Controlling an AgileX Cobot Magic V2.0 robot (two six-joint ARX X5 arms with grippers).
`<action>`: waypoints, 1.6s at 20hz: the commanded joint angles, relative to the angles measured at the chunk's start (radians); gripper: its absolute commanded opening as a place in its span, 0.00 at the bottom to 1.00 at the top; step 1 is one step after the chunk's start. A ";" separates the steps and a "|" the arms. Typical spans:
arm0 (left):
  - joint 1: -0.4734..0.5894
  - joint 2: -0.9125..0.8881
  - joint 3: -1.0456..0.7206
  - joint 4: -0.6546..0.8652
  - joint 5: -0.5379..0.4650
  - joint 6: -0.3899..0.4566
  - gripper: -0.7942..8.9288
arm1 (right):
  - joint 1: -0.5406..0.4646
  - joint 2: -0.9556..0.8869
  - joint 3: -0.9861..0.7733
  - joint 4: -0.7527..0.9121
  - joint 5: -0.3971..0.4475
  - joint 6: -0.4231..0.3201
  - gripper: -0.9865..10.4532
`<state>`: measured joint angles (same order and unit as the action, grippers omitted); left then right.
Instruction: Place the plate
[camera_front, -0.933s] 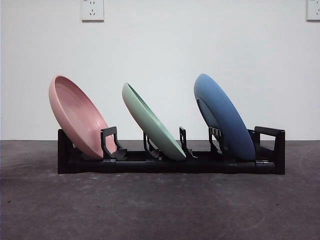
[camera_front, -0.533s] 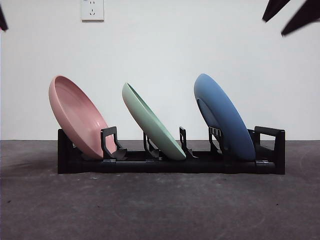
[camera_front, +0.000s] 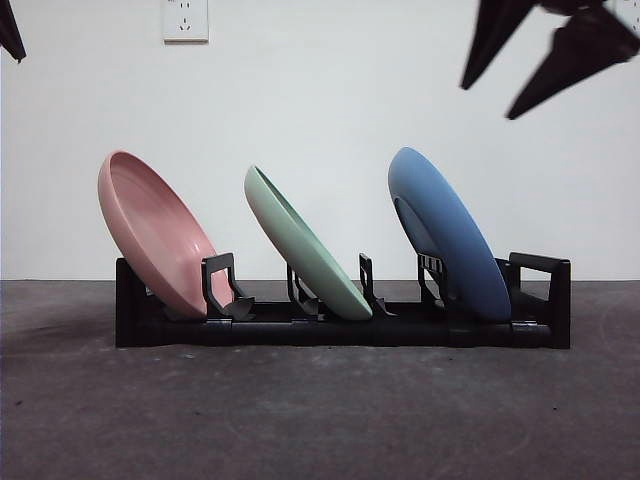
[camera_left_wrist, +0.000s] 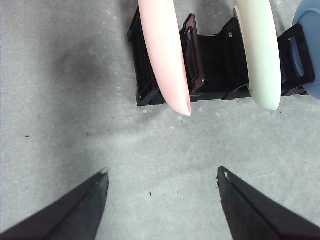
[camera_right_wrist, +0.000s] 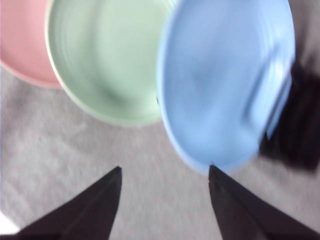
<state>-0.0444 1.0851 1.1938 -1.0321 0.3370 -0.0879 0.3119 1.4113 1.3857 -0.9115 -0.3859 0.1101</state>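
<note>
Right gripper (camera_front: 548, 62): mine, jaws spread, empty, above the rack (camera_front: 340, 325) at its blue-plate end. Left gripper (camera_left_wrist: 162, 200): also spread, empty, waiting. Rack contents: pink plate (camera_front: 155, 232), green plate (camera_front: 303, 245), blue plate (camera_front: 447, 232), each leaning in its own slot, propped by dividers.

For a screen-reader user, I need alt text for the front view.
Three plates lean in a black rack on a dark table: pink plate, green plate, blue plate. The open right hand hangs above the blue plate; the left hand shows as a corner tip.
</note>
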 joint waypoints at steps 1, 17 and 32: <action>-0.003 0.002 0.026 0.007 0.002 0.016 0.44 | 0.017 0.098 0.105 -0.005 0.010 0.009 0.31; -0.003 0.002 0.026 0.001 0.002 0.016 0.44 | 0.114 0.380 0.323 -0.016 0.132 0.005 0.15; -0.003 0.002 0.026 0.007 0.002 0.016 0.44 | 0.119 0.295 0.388 -0.042 0.041 0.014 0.10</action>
<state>-0.0444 1.0851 1.1942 -1.0336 0.3370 -0.0879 0.4248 1.7130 1.7447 -0.9657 -0.3420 0.1284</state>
